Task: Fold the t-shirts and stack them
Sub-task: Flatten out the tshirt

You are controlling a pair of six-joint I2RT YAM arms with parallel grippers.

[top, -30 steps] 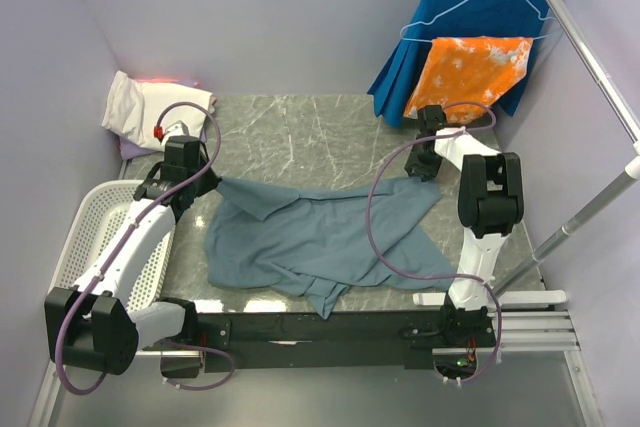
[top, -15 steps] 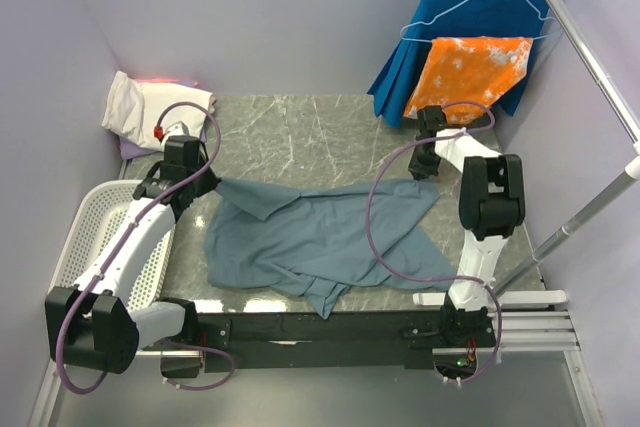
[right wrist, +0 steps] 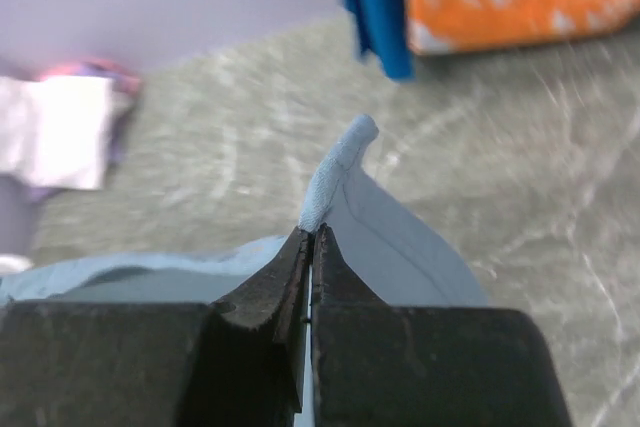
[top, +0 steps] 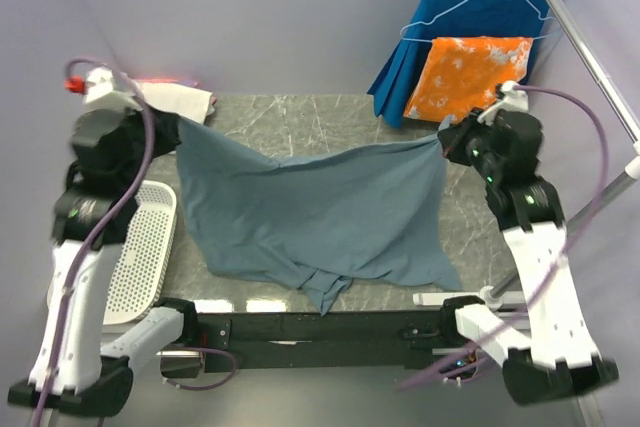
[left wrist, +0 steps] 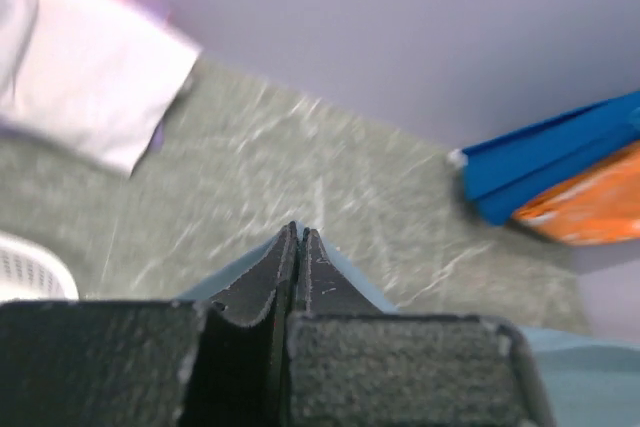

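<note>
The shirt (top: pixel 310 217) hangs stretched over the middle of the table, its lower part bunched at the near edge. The left gripper (left wrist: pixel 298 239) is clamped on one top corner near the far-left corner, and the right gripper (right wrist: pixel 311 237) pinches the other by the right edge. To lay it flat, hold both corners level and taut, then lower them together. A cream shirt (top: pixel 180 100) lies far-left and a basket (top: pixel 140 247) sits at the left edge. An orange cloth (top: pixel 468 72) hangs close to the right arm.

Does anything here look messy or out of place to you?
Only the blue-grey t-shirt: held up between the left gripper and right gripper, its lower edge lies bunched on the table, one corner drooping over the near edge.
</note>
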